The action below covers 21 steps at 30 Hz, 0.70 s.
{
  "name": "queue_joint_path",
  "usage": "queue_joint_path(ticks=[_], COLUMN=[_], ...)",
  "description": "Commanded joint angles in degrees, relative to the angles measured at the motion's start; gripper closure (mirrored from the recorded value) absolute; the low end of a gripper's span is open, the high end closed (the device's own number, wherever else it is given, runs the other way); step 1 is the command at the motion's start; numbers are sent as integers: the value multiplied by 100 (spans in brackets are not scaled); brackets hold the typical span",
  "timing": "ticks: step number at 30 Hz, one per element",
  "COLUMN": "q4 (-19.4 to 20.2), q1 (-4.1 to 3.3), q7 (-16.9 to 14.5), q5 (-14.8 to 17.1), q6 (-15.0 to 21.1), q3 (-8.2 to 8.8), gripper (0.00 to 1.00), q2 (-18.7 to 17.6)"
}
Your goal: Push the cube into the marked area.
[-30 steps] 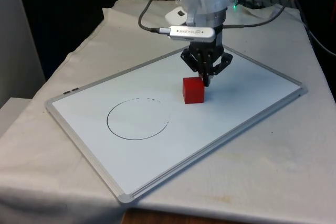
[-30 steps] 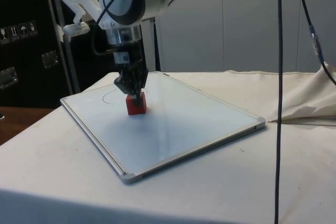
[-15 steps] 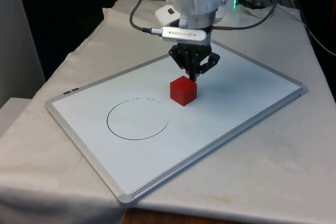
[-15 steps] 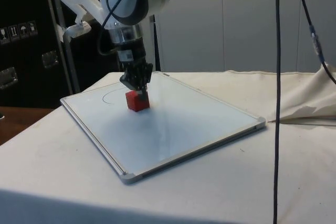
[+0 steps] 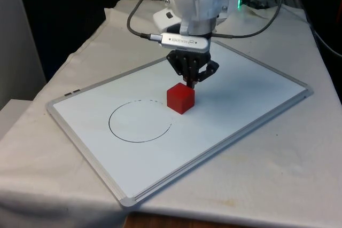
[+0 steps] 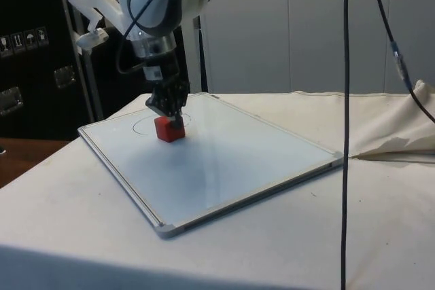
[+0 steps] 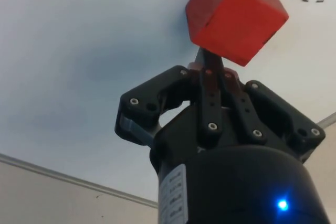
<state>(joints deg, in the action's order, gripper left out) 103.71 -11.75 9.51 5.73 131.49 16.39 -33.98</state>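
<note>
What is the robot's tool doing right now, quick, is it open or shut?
Tool: shut, fingers pressed together, holding nothing. Its tip sits against the red cube on the whiteboard, beside the drawn circle.

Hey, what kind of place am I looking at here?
Most likely a robotics lab set up for a test. A robot arm's gripper pushes a red cube across a whiteboard with a drawn circle, on a cloth-covered table with cables hanging nearby.
</note>
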Motion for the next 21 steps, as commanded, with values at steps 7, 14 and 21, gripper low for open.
queue_joint_path(ticks=[7, 14, 21], q4=[-172, -367, -573], q1=[-29, -40, -29], q7=[327, 636, 814], q5=[-46, -132, -218], q6=[-52, -86, -160], q3=[29, 46, 46], gripper=[100, 100, 100], q2=[-132, -241, -332])
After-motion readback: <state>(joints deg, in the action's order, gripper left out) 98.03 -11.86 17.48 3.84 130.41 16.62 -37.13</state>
